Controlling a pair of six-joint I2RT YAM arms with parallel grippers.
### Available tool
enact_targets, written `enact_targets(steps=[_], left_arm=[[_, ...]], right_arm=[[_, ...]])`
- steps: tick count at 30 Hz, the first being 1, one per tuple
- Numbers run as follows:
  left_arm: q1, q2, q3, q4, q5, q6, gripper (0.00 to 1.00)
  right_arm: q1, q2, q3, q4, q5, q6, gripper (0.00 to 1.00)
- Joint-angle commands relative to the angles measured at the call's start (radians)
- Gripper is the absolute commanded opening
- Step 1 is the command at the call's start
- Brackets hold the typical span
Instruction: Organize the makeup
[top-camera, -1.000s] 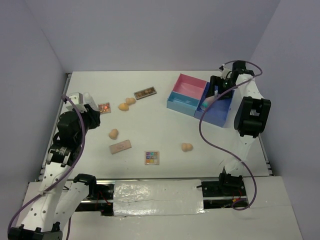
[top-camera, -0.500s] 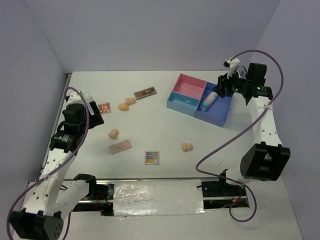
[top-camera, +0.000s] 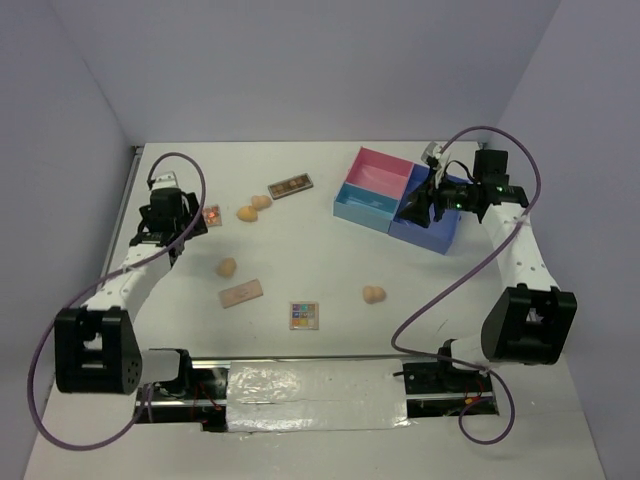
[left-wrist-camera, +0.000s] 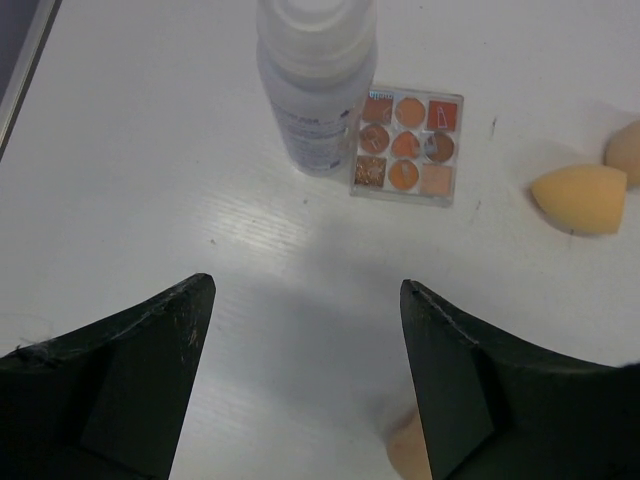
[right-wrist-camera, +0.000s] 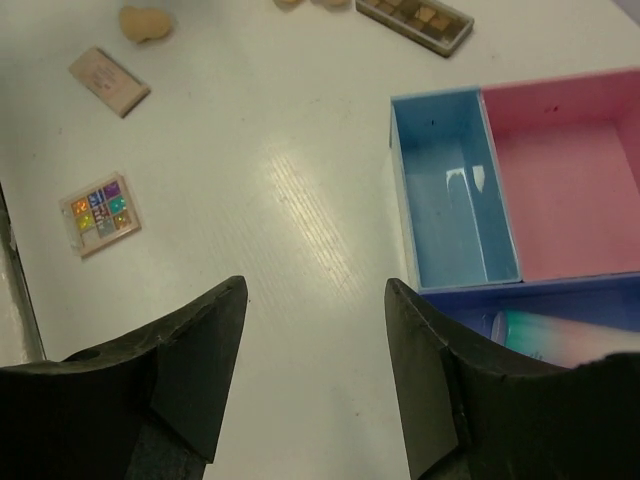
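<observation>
In the left wrist view a white bottle (left-wrist-camera: 315, 80) stands next to a small orange palette (left-wrist-camera: 406, 147), just beyond my open left gripper (left-wrist-camera: 305, 290), which holds nothing. Peach sponges (left-wrist-camera: 580, 185) lie to the right. From above, my left gripper (top-camera: 192, 218) is beside that palette (top-camera: 211, 215). Sponges (top-camera: 247, 212) (top-camera: 227, 267) (top-camera: 374, 294), a brown palette (top-camera: 291, 185), a pink palette (top-camera: 242, 292) and a multicolour palette (top-camera: 304, 315) lie scattered. My right gripper (right-wrist-camera: 315, 290) is open and empty, hovering over the tray's dark blue compartment. A teal-capped bottle (right-wrist-camera: 560, 335) lies in the dark blue compartment.
The tray has a pink compartment (top-camera: 385, 172), a light blue compartment (top-camera: 366, 200) and a dark blue one (top-camera: 440, 235), at the back right. Grey walls close the table's left, back and right sides. A raised lip (top-camera: 137, 150) runs along the left edge.
My right gripper rose from the teal-capped bottle in the dark blue compartment and closed partway. My left arm stretched out and its jaws opened in front of the white bottle.
</observation>
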Motion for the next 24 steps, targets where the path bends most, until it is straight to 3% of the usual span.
enact_targets(steps=[1,6,17,24], left_arm=[[0.027,0.103,-0.003,0.24,-0.012,0.046,0.87],[0.031,0.245,0.065,0.315,-0.036,0.058,0.87],[0.042,0.39,0.14,0.438,-0.049,0.107,0.85],[0.054,0.466,0.2,0.443,-0.038,0.101,0.73]], right_arm=[[0.009,-0.059,0.013,0.012,-0.056,-0.014,0.65],[0.009,-0.1,-0.019,0.044,-0.051,0.021,0.67],[0.009,-0.132,-0.035,0.056,-0.039,0.051,0.69],[0.009,-0.114,-0.007,0.03,-0.033,0.051,0.69]])
